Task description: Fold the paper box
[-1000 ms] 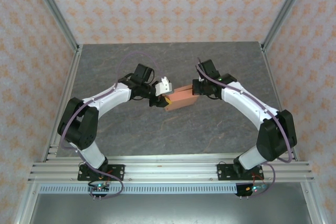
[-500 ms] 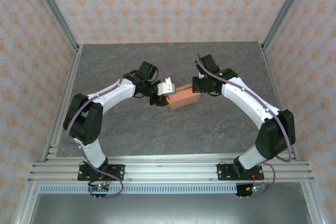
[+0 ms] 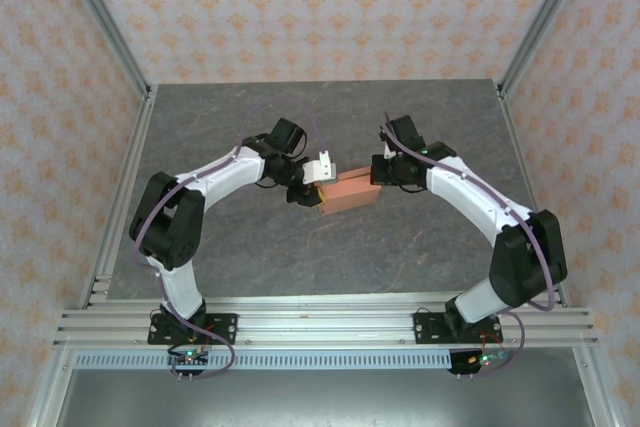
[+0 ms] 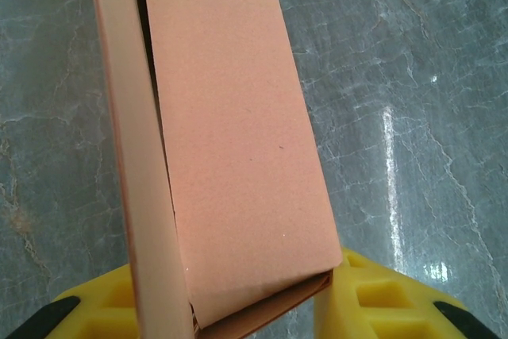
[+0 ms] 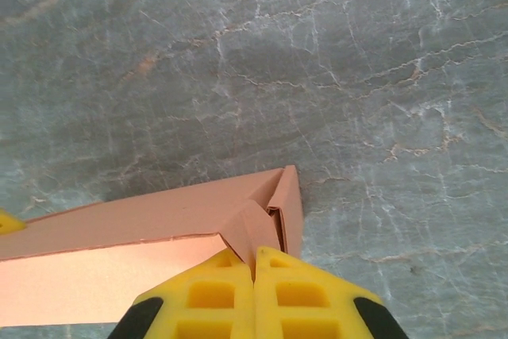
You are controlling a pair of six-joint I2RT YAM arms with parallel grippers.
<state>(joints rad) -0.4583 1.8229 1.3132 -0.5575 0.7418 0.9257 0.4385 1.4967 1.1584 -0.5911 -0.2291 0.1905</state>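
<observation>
The paper box [image 3: 350,191] is salmon-orange card, partly folded, and is held between both arms above the grey table. My left gripper [image 3: 319,185] is at its left end. In the left wrist view the box [image 4: 230,140] runs away from the camera, its near end clamped between the yellow fingers [image 4: 381,299] of my left gripper [image 4: 246,311]. A long panel lies over a side wall with a gap at the end. My right gripper [image 3: 379,176] is at the box's right end. There my right gripper [image 5: 254,258] is shut, pinching a small corner flap [image 5: 248,228] of the box [image 5: 159,224].
The grey marble-pattern table [image 3: 330,247] lies under the box. Aluminium frame posts [image 3: 120,67] and patterned walls bound it at left, right and back. A rail [image 3: 320,322] carrying both arm bases runs along the near edge.
Both arms have shifted slightly and the box has moved a little toward the near edge with them. Both grips stay as they were.
</observation>
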